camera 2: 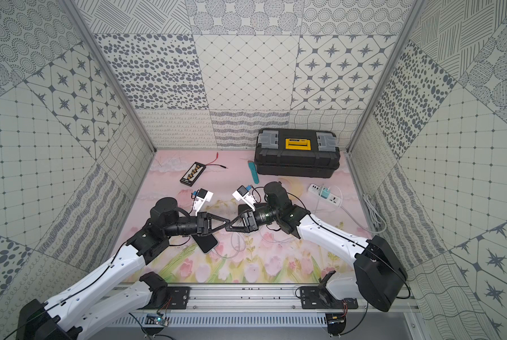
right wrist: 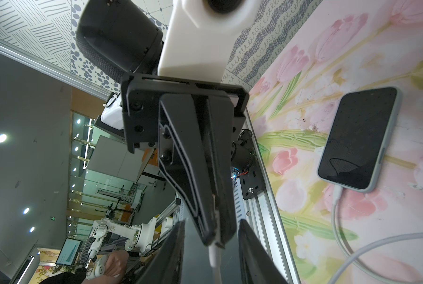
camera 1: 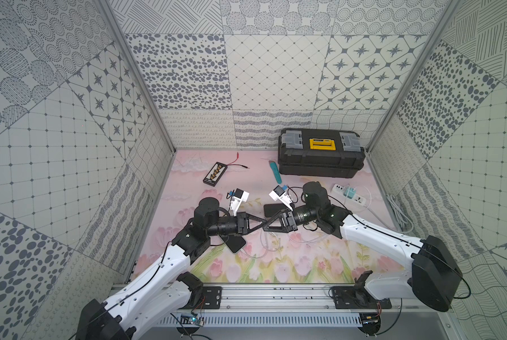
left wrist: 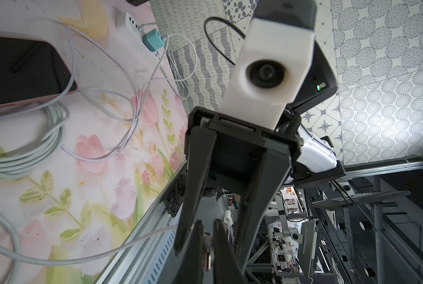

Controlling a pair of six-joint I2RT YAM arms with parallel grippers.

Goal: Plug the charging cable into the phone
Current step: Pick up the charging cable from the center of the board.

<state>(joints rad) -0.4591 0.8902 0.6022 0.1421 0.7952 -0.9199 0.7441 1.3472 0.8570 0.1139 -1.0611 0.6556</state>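
Right gripper straddles left gripper pinching cable.

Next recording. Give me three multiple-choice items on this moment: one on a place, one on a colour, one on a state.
1. Where on the table does the toolbox stand?
A. back right
B. front left
C. centre front

2. What colour is the adapter plugged into the power strip?
A. red
B. teal
C. yellow

3. The left gripper is:
A. open and empty
B. shut on a phone
C. shut on the white cable plug

Key: A, it sits at the far right in both top views; B, its body is teal; C, its closed tips pinch the plug.
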